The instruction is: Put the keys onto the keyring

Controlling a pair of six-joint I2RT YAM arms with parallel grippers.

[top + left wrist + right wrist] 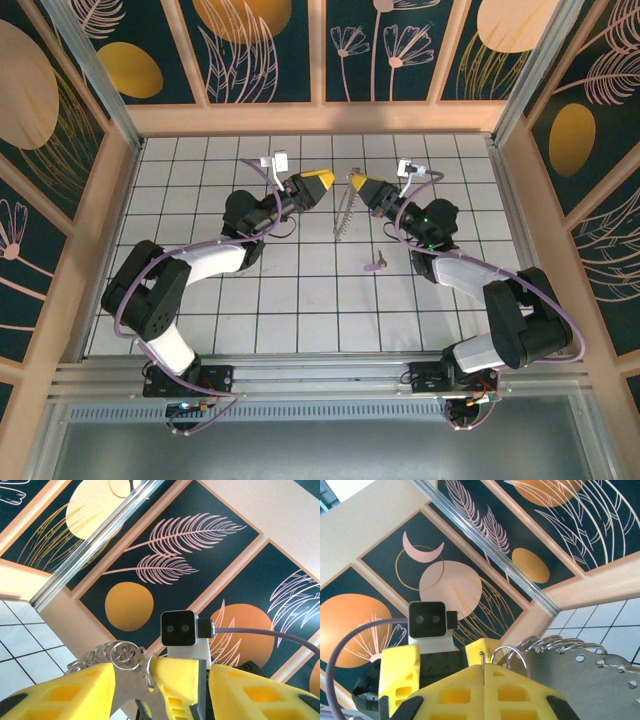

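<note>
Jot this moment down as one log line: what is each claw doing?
left gripper: open, near keyring | right gripper: shut on keyring, which hangs below | key: lying on tiles, not yet threaded

White tiled floor [300, 300], dark botanical wall panels [400, 60]; pale wood framing [320, 118]

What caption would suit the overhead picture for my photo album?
Overhead: right gripper shut on the dangling keyring, left gripper open facing it, pink key lying on the tiled table.
</note>
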